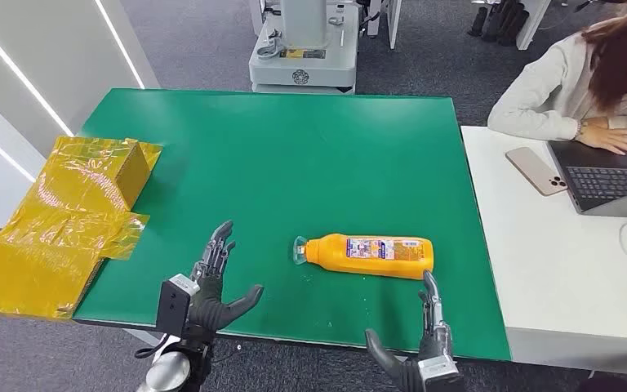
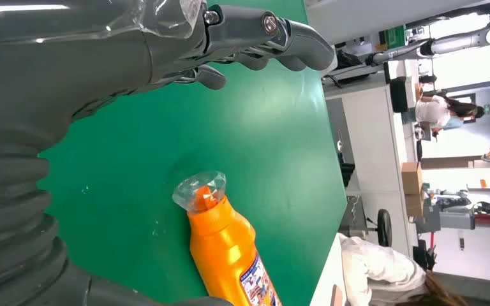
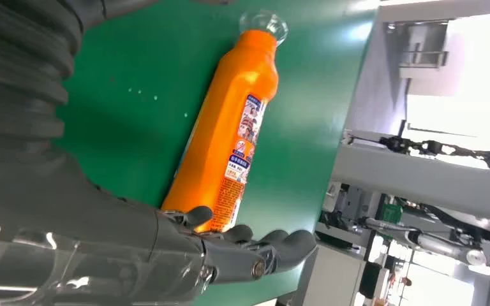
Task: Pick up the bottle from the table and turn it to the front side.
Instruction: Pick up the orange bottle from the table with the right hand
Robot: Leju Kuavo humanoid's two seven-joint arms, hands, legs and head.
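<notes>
- On the green table top (image 1: 294, 155), the orange plastic bottle with a clear cap and printed label (image 1: 373, 256) lies on its side, cap toward the robot's left, between the two hands.
- Left hand (image 1: 212, 282): fingers spread, holding nothing, near the cap end but apart from it.
- Right hand (image 1: 424, 347): fingers extended, holding nothing, fingertips well above the table.
- Handling judgement: the body looks rigid and smooth, probably slippery; being rounded, it may roll when nudged.
- Recommended hold: around the mid-body, across the label, not the narrow neck or cap.
</notes>
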